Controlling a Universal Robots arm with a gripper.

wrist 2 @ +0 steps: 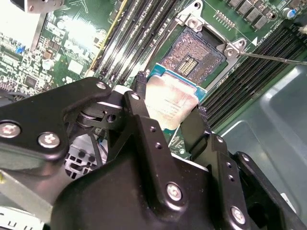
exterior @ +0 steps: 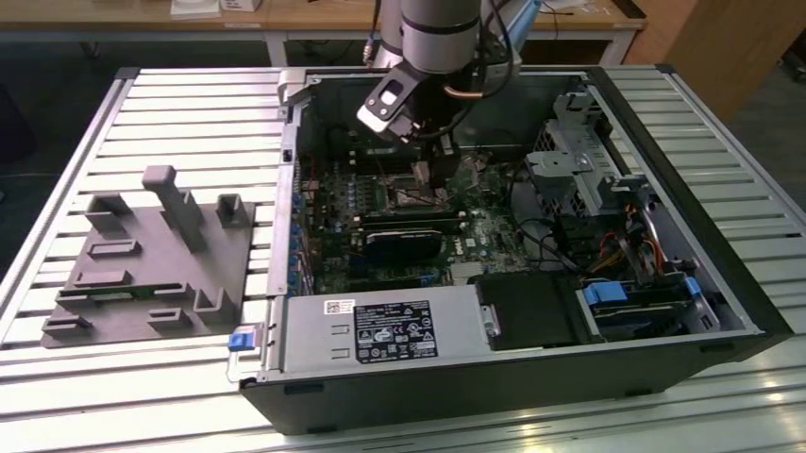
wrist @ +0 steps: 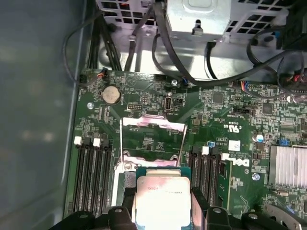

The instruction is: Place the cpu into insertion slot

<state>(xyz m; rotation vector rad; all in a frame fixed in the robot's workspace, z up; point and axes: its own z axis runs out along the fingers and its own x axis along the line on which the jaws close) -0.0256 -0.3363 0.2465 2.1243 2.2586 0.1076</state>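
My gripper is shut on the cpu, a thin square chip with a pale silver face, pinched by two opposite edges between the black fingers. The chip hangs tilted just above the green board, close to the insertion slot, whose shiny frame and dark pin field lie bare. In the first wrist view the cpu covers most of the insertion slot, and the slot's metal lid stands raised behind it. In the exterior view the gripper reaches into the open computer case above the insertion slot.
Long black memory slots flank the socket on both sides. A black card, power supply, drive cage and loose cables crowd the case. A grey fixture block sits on the slatted table at the exterior view's left.
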